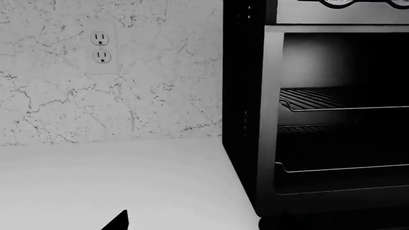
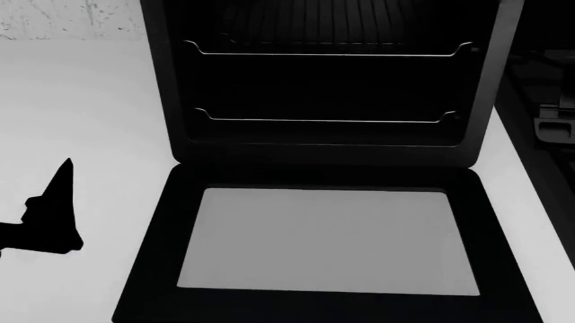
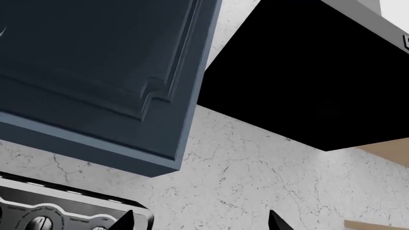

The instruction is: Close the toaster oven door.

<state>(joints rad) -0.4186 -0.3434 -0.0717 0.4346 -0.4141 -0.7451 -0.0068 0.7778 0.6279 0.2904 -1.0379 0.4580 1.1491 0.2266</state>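
Note:
The toaster oven (image 2: 328, 87) stands open on the white counter, with two wire rack rails and the bars of a wire rack showing inside. The toaster oven door (image 2: 328, 239) lies flat, folded down toward me, with a black frame and pale grey glass; its handle edge is cut off at the frame's bottom. My left gripper (image 2: 61, 192) hovers over the counter left of the door, apart from it. In the left wrist view the oven (image 1: 338, 120) is ahead to the right, and the left gripper (image 1: 195, 225) shows one fingertip (image 1: 120, 221), set wide. My right gripper (image 3: 201, 223) is open, empty and pointing up at the wall.
A marble backsplash with a wall outlet (image 1: 101, 49) is behind the counter (image 1: 115, 182). A blue cabinet (image 3: 96, 72) and a black hood (image 3: 307, 72) hang above. A silver knob panel (image 3: 51, 215) shows below them. A dark appliance edge (image 2: 548, 121) is right of the oven.

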